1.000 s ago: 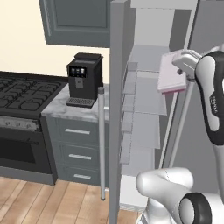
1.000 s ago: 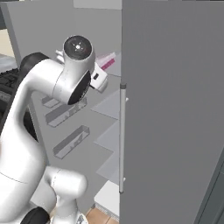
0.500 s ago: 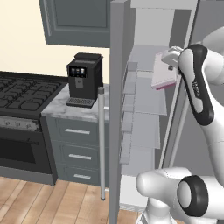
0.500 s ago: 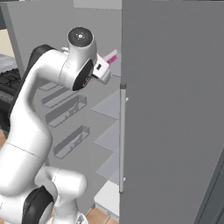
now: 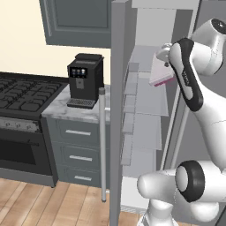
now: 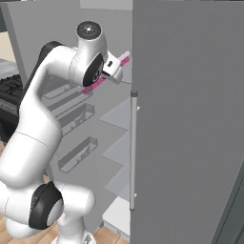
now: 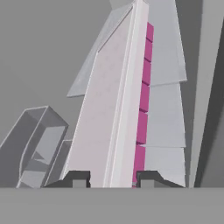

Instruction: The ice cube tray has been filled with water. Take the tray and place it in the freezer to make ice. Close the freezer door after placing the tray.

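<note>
The thin, flat, pale pink ice cube tray with its darker pink rim point(image 7: 118, 109) is pinched at its near end between the two dark fingertips of the gripper point(image 7: 109, 178), whose jaws stand narrow, clamped across the slab's thickness. In the hand view the tray runs straight away from the fingers, long side forward, one rim showing as a row of magenta blocks. From the left base view the tray point(image 5: 159, 73) hangs high up, at the mouth of the tall grey freezer point(image 5: 148, 66), level with its upper pale white shelf point(image 5: 152, 99) and apparently above it, not yet resting on anything so far as I can tell. It looks tilted, one long edge lower than the other.

The step in hand appears to be carrying the tray into the compartment. The next move likely calls for levelling the slab, pushing it further in over the shelf, lowering it until it lies flat and then releasing; a tilt risks spilling the water.

Beside the compartment, the freezer's narrow grey door point(image 5: 118, 110) stands open, its long vertical silver bar handle point(image 5: 102, 145) facing the room and pale bins point(image 6: 71, 119) on its inner face. It remains to be closed afterwards.
</note>
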### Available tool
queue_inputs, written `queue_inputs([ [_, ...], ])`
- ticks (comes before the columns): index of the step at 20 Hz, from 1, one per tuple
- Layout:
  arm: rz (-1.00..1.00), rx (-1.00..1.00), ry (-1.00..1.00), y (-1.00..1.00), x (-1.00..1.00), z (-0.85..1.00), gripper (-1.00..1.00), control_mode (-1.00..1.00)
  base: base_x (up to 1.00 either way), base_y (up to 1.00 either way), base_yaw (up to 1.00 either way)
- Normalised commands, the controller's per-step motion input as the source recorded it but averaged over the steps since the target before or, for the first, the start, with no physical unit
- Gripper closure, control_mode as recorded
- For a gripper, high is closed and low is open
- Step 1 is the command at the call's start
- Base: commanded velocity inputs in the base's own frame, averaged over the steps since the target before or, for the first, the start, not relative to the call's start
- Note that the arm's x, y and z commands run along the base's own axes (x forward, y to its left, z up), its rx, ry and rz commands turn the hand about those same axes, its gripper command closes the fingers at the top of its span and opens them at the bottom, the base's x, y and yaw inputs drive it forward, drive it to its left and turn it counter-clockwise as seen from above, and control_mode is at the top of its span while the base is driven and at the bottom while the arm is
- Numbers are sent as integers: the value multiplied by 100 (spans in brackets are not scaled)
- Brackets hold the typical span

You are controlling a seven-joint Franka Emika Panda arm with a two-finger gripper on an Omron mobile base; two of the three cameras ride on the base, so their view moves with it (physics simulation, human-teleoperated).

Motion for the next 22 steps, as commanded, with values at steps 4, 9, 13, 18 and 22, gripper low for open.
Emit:
queue_inputs([
  [4, -1, -3, 0, -10, 34, 0, 100, -100, 0, 0, 0],
  [9, -4, -3, 0, -8, 29, 0, 100, -100, 0, 0, 0],
  [13, -4, -3, 0, -1, 52, 0, 100, -100, 0, 0, 0],
  [18, -2, 0, 1, -17, 36, 0, 100, -100, 0, 0, 0],
  [22, 0, 0, 0, -22, 22, 0, 100, -100, 0, 0, 0],
])
